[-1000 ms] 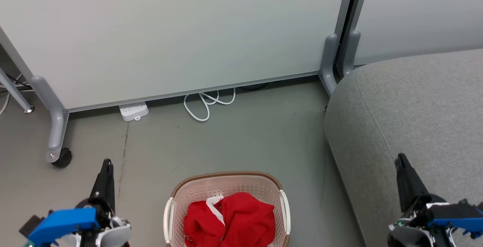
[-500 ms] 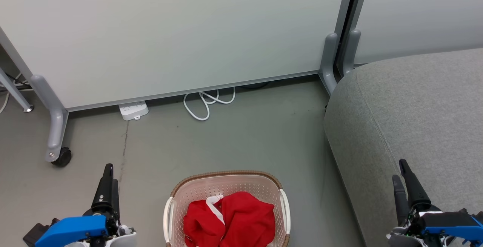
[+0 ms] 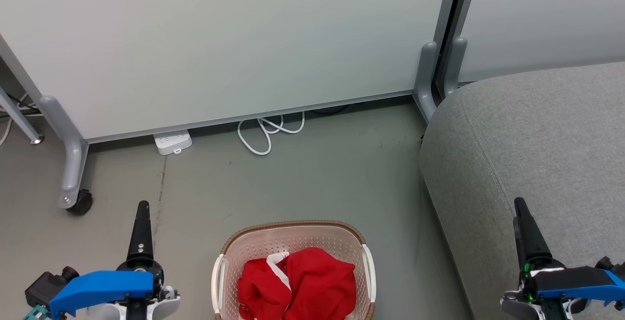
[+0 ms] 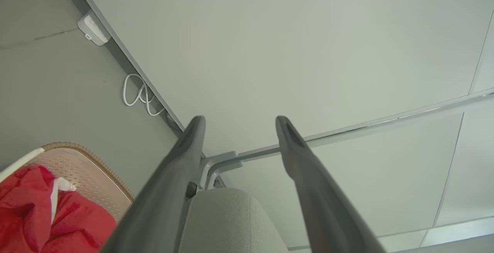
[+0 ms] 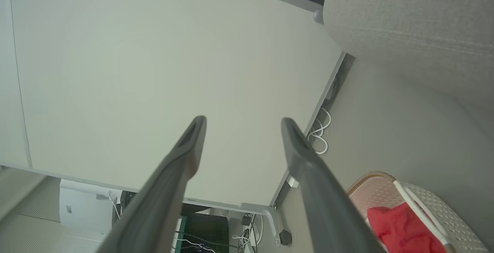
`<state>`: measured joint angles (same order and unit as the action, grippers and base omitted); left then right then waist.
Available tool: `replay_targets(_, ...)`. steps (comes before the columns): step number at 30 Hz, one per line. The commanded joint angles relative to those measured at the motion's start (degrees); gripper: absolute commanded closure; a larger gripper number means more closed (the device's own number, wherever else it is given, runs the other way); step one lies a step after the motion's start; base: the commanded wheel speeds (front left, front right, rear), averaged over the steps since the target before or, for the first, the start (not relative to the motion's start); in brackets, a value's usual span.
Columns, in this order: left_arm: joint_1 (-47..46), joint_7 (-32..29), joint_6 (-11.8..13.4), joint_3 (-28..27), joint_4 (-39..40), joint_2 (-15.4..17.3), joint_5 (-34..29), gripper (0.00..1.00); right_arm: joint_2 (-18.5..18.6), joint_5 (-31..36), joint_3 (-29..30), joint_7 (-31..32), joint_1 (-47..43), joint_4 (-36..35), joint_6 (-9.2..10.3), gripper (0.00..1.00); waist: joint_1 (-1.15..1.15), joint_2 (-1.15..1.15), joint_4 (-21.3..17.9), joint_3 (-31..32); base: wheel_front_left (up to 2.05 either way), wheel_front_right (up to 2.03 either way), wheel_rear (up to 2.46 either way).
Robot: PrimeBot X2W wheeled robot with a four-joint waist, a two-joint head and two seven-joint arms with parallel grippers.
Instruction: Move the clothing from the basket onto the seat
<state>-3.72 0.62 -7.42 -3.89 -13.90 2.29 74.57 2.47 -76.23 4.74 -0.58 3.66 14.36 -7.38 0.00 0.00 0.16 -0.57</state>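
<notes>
Head view is showing the task not yet begun: red clothing is lying in the basket, between left pincer and right pincer (both gaping wide, holding nothing), while the seat is waiting bare beneath the right one

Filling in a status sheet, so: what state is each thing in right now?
clothing: crumpled in the basket, untouched.
basket: upright on the floor, holding the clothing.
seat: no clothing on the visible part.
left gripper: open, holding nothing.
right gripper: open, holding nothing.
white cable: looped on the floor.
</notes>
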Motion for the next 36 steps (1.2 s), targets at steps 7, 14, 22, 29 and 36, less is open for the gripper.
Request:
replay_targets(7, -2.02, 1.95, 0.31, 0.90, 1.98, 0.52, -9.04, 0.00, 0.37, 9.27, -1.17, -1.98, 1.59, -2.40, -0.06, 0.00, 0.00, 0.00, 0.05, -0.05, 0.00, 0.00, 0.00)
replay_targets(14, -2.02, 3.18, 1.15, 2.07, 2.78, 0.55, -14.98, 0.00, 0.39, 15.86, -2.02, -3.21, 1.52, -3.36, -0.07, 0.00, 0.00, 0.00, 0.12, -0.05, 0.00, 0.00, 0.00)
replay_targets(22, -2.01, 4.69, 2.04, 3.92, 3.77, 0.58, -23.88, 0.00, 0.42, 23.59, -3.19, -4.69, 1.46, -4.06, -0.09, 0.00, 0.00, 0.00, 0.21, -0.12, 0.00, 0.00, 0.00)
replay_targets(29, -2.09, 6.09, 2.69, 5.75, 4.25, 0.60, -31.75, 0.00, 0.45, 30.77, -3.89, -6.12, 1.51, -4.04, -0.09, 0.00, 0.00, 0.00, 0.34, -0.29, 0.00, 0.00, 0.00)
replay_targets(36, -2.02, 7.25, 3.00, 7.06, 4.42, 0.62, -37.70, 0.00, 0.47, 36.19, -4.38, -7.26, 1.59, -3.79, -0.10, 0.00, 0.00, 0.00, 0.41, -0.37, 0.00, 0.00, 0.00)
